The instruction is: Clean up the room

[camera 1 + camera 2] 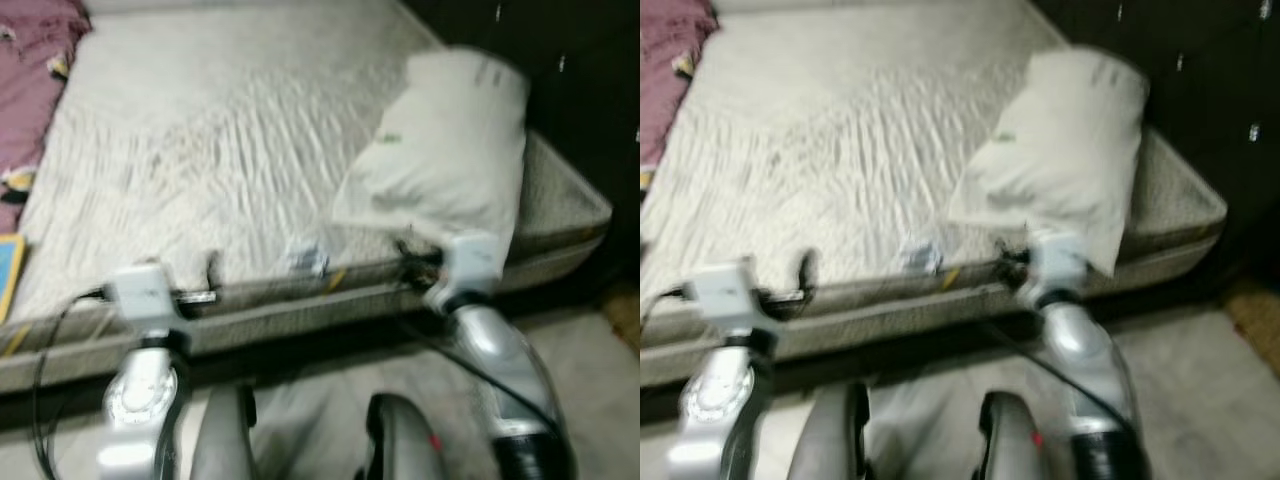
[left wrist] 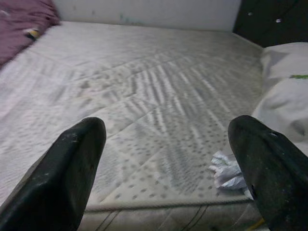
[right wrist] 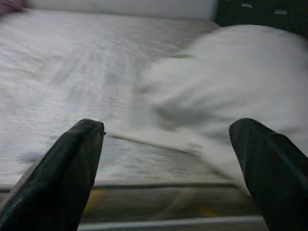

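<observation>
Your right gripper [image 3: 168, 168] hangs wide open just short of the pillow [image 1: 440, 150]; left gripper [image 2: 168, 168] gapes too. Blur could spoil your aim, sliding the pillow off the mattress [image 1: 200, 130].

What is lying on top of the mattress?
On the mattress lie a white pillow, crumpled paper near its front edge, and a purple blanket. Whatever is under the pillow is hidden.

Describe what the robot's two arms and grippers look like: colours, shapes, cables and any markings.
Both arms are shiny silver, rounded shells. The left arm ends in a boxy white wrist block, with a thin black cable looping beside it. The right arm has a similar white block, a black cable trailing along it and a black band lower down. Each gripper, left gripper and right gripper, has two long, matte black fingers with rounded tips.
</observation>
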